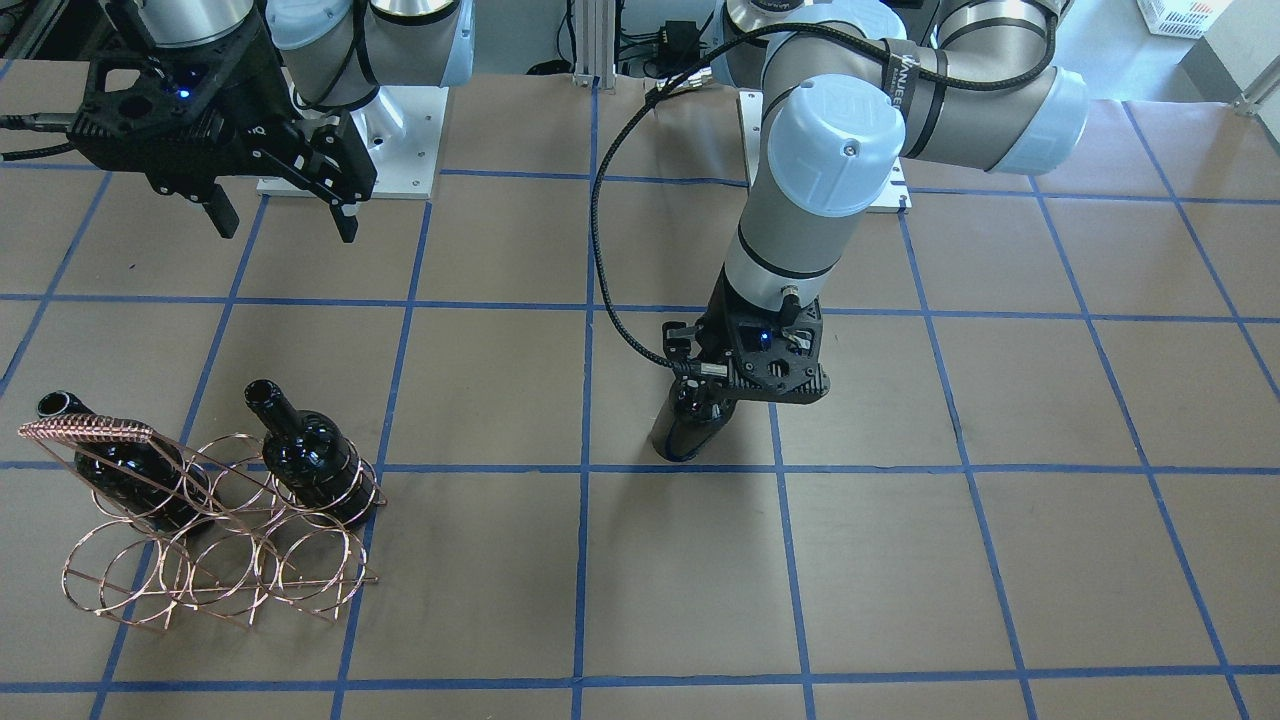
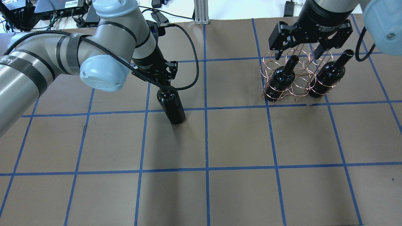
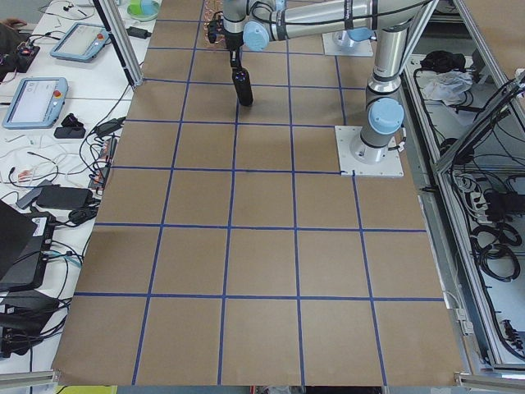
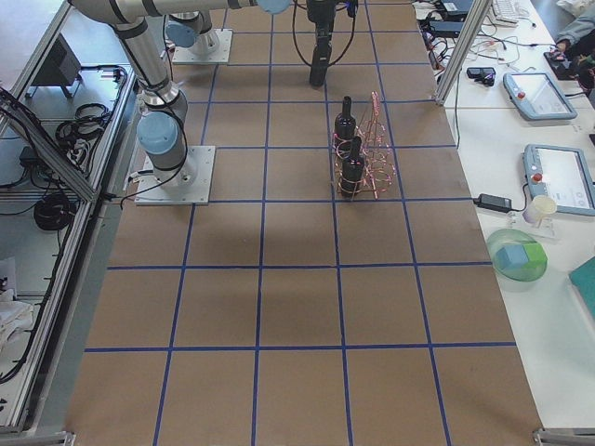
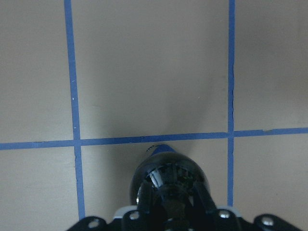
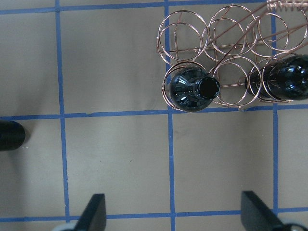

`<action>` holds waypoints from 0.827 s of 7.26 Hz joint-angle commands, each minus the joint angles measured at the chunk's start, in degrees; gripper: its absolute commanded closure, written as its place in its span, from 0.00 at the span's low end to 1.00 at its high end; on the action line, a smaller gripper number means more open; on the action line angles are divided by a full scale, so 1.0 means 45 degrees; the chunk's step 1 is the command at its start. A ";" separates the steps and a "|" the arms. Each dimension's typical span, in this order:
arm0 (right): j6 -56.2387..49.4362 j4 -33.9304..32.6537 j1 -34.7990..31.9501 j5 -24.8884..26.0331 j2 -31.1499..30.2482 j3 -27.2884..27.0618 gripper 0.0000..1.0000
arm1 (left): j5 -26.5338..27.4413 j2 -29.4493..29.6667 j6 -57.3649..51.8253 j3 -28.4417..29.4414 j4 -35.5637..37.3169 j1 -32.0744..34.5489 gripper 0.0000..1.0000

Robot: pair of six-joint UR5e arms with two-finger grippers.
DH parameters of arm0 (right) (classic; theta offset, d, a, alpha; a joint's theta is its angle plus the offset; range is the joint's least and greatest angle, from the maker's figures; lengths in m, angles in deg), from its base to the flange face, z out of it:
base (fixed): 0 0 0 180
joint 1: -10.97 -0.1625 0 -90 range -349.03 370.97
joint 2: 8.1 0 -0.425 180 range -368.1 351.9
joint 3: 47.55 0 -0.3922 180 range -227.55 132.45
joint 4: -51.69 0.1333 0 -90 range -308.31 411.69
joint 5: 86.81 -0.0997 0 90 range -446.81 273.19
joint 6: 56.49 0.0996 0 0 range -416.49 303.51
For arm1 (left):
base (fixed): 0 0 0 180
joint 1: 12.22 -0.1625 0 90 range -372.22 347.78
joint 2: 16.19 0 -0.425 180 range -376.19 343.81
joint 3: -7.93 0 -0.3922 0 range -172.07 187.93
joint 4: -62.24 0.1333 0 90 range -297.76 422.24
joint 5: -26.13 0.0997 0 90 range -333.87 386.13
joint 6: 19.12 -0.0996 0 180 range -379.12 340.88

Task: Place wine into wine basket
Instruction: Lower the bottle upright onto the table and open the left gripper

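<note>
My left gripper (image 2: 163, 84) is shut on the neck of a near-black wine bottle (image 2: 172, 106) that leans to one side near the table's middle. It also shows in the front view (image 1: 683, 432) and from above in the left wrist view (image 5: 168, 175). The copper wire wine basket (image 2: 295, 86) stands on my right side and holds two look-alike bottles (image 2: 280, 79) (image 2: 327, 77) in its outer loops. The loop between them holds nothing. My right gripper (image 2: 298, 53) hangs open and empty above the basket (image 6: 226, 45), its fingers (image 6: 96, 211) spread wide.
The table is brown paper with a blue tape grid (image 2: 205, 108). The basket's coil-wrapped handle (image 1: 90, 430) is at its top. Both arm bases (image 1: 350, 140) stand at the robot's edge. Wide bare floor lies between the held bottle and the basket.
</note>
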 commanded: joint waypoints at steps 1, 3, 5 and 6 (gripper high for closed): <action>-0.0005 0.0000 0.0000 0.0017 0.0000 0.0010 0.00 | 0.0049 -0.0009 -0.0017 0.0018 -0.0008 0.0053 0.07; -0.0005 0.0000 0.0000 -0.0003 0.0000 -0.0010 0.00 | 0.0108 -0.0222 -0.0037 0.0057 -0.0260 0.0073 0.00; -0.0005 0.0000 0.0000 -0.0003 0.0000 0.0010 0.00 | 0.0185 -0.0535 -0.0076 0.0698 -0.0925 -0.0005 0.00; 0.0014 0.0000 0.0000 -0.0003 0.0000 -0.0009 0.00 | 0.0147 -0.0633 -0.0076 0.1263 -0.1235 -0.0160 0.00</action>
